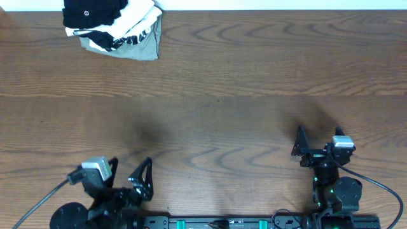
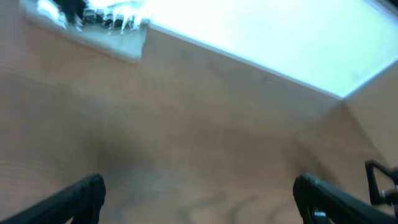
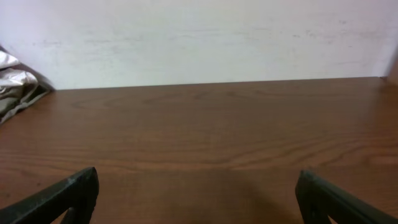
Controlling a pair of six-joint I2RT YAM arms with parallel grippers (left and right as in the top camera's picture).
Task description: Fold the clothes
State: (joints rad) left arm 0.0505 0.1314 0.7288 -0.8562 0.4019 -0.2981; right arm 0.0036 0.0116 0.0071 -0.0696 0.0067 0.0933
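Note:
The black garment (image 1: 89, 13) with a small white logo lies crumpled on top of a pile at the far left corner of the table. In the blurred left wrist view it shows as a dark patch (image 2: 72, 9) at the top left. My left gripper (image 1: 131, 166) is open and empty at the near left edge, far from the garment; it also shows in the left wrist view (image 2: 199, 196). My right gripper (image 1: 318, 140) is open and empty at the near right, and it shows over bare wood in the right wrist view (image 3: 198, 193).
A white-and-grey bundle (image 1: 133, 35) with black-and-white striped trim lies under and beside the black garment; it also shows in the left wrist view (image 2: 106, 25) and the right wrist view (image 3: 15, 87). The wooden table (image 1: 222, 95) ends at a white wall (image 3: 205, 37) at the back.

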